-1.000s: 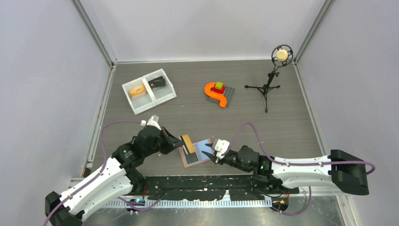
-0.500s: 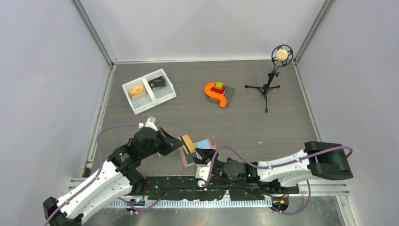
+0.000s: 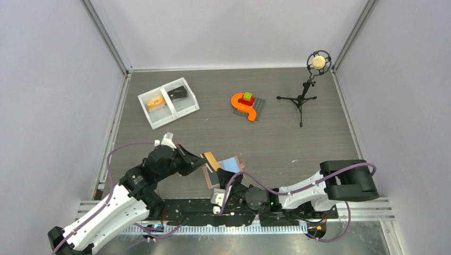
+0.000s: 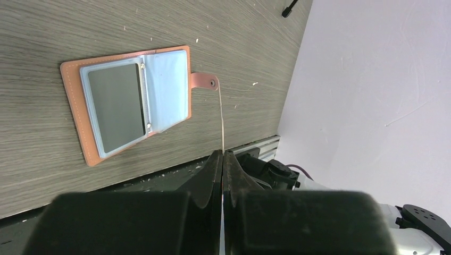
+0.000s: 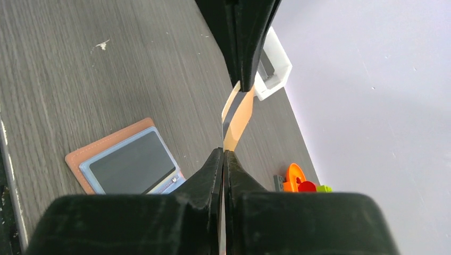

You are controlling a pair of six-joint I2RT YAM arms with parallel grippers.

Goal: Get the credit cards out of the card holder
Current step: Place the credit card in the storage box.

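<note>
Live from the rig, as I see it on my screens: the left end effector [image 3: 201, 162] hangs over the worktop [image 3: 298, 138] near the middle of its near edge. Its fingers are clamped on a tan card [image 3: 211, 160] with a dark stripe, held clear of the surface and seen edge-on by the left wrist camera.

Beside it the holder [image 4: 166, 87] lies spread open and flat close to the near edge, salmon outside, pale blue pockets up, its tab [image 4: 205, 81] sticking out from one side. A dark card [image 4: 116, 106] sits in one pocket (the only one I can make out inside).

The right end effector [image 5: 223, 152], its arm folded low along the near edge, has its fingers pressed together on the raised card too. A white tray [image 3: 147, 113] stands toward the far-left corner.
</note>
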